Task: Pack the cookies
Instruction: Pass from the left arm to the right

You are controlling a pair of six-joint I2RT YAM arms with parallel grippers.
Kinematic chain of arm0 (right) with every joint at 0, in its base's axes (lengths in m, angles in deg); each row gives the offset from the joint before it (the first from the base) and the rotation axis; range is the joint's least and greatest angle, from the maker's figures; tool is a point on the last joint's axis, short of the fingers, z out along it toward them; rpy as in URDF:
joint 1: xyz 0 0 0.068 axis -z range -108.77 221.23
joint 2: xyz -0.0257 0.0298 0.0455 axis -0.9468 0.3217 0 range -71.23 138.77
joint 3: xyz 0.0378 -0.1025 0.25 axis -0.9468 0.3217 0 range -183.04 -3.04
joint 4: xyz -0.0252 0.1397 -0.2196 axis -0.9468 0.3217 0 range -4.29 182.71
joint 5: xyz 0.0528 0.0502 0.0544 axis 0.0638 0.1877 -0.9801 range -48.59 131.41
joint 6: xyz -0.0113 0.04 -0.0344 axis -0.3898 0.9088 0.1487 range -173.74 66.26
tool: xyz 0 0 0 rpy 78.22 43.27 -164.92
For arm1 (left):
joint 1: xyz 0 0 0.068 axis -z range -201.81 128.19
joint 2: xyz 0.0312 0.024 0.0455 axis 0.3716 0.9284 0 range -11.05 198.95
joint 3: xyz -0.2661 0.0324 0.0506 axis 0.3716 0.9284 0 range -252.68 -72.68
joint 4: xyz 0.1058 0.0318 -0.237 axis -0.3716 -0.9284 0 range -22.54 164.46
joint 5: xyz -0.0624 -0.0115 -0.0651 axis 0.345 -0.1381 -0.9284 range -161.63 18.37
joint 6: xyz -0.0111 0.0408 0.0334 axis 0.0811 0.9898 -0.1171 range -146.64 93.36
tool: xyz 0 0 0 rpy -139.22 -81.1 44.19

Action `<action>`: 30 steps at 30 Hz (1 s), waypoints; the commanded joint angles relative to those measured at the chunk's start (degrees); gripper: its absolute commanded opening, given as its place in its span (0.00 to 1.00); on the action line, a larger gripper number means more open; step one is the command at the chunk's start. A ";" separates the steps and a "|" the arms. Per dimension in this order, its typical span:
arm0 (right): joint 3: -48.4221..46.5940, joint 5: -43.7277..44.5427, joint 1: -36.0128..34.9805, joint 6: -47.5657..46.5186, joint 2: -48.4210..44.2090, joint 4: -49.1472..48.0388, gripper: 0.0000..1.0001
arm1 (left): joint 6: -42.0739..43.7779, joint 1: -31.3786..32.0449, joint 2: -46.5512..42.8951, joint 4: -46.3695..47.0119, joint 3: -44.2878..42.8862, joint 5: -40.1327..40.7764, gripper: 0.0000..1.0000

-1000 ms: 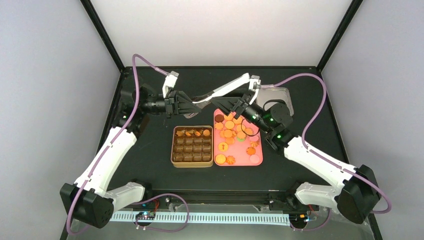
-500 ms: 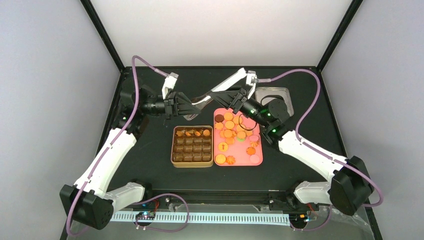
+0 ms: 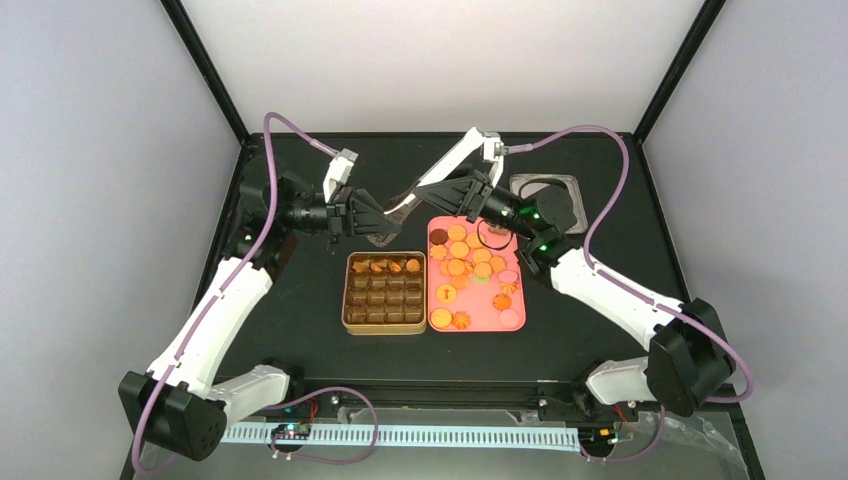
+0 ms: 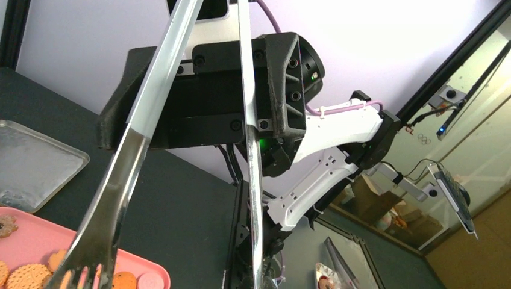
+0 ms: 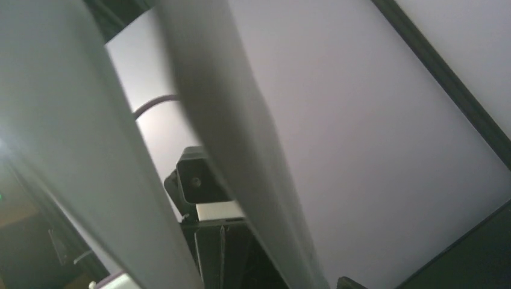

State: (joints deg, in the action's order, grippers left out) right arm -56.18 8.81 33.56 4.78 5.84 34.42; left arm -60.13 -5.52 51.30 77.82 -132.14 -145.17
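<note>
The cookies lie scattered on a pink tray; a few more cookies fill the top row of the brown tin. Metal tongs hang in the air behind the tin, spanning the two grippers. My left gripper is shut on one end. My right gripper is closed around the tongs' two arms at the other end. In the left wrist view the tongs run up into the black right gripper, with the cookies low at the left. The right wrist view shows the blurred tongs, with part of the left arm between them.
A shallow metal tray sits at the back right, behind the right arm; it shows in the left wrist view as the metal tray. Black frame posts rise at the table's rear corners. Purple cables loop above both arms.
My right gripper has swung a little left and back, still closed around the tongs' arms. The left gripper has barely moved.
</note>
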 commanded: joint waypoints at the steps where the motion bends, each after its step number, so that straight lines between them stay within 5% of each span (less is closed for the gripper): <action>1: -3.11 -7.00 0.11 -3.12 -0.76 4.59 0.71 | 2.76 0.32 -1.26 -0.14 -0.31 -3.21 0.02; 30: -7.74 -11.21 1.99 -3.30 -2.38 7.43 0.79 | 5.05 0.36 -0.91 -2.36 -0.58 -5.33 0.02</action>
State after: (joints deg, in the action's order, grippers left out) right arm -62.37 -2.25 35.09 0.80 5.45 43.73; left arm -56.09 -5.35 50.82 75.98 -132.14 -149.50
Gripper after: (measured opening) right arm 0.771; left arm 0.017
